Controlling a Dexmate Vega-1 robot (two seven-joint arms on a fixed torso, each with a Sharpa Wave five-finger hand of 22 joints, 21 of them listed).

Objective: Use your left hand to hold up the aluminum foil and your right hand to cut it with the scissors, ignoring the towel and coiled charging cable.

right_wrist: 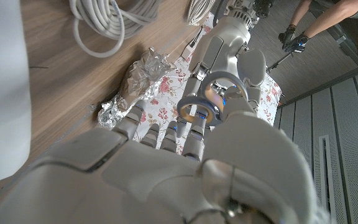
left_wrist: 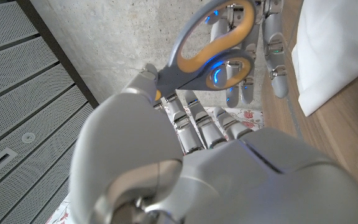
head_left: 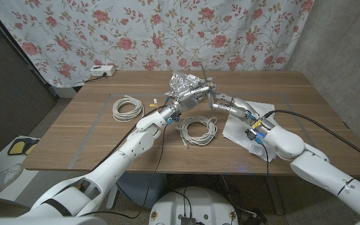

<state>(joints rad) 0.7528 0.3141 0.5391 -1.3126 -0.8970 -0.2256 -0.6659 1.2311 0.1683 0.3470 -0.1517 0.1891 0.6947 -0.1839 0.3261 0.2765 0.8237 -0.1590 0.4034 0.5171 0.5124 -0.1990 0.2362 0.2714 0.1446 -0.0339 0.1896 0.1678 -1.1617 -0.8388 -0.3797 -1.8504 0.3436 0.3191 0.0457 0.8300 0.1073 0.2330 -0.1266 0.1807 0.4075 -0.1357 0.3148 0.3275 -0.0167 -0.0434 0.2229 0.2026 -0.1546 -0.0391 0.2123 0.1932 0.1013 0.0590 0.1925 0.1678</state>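
Scissors are gripped in the left hand [head_left: 193, 95], raised above the table [head_left: 92, 140]. Right hand [head_left: 225, 102] reaches open for their handles. Next: judged, close the right hand on the handles.

Two coiled white cables are lying on the wooden counter [head_left: 92, 140]: one coil [head_left: 127, 108] toward its left, the other [head_left: 198, 130] near the middle. A white towel [head_left: 236, 128] is lying just right of the middle coil, and a white power strip [head_left: 102, 71] is sitting at the far left edge before the floral curtain [head_left: 136, 31].

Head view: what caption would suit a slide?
Left hand holds up scissors while right hand reaches open for their handles.
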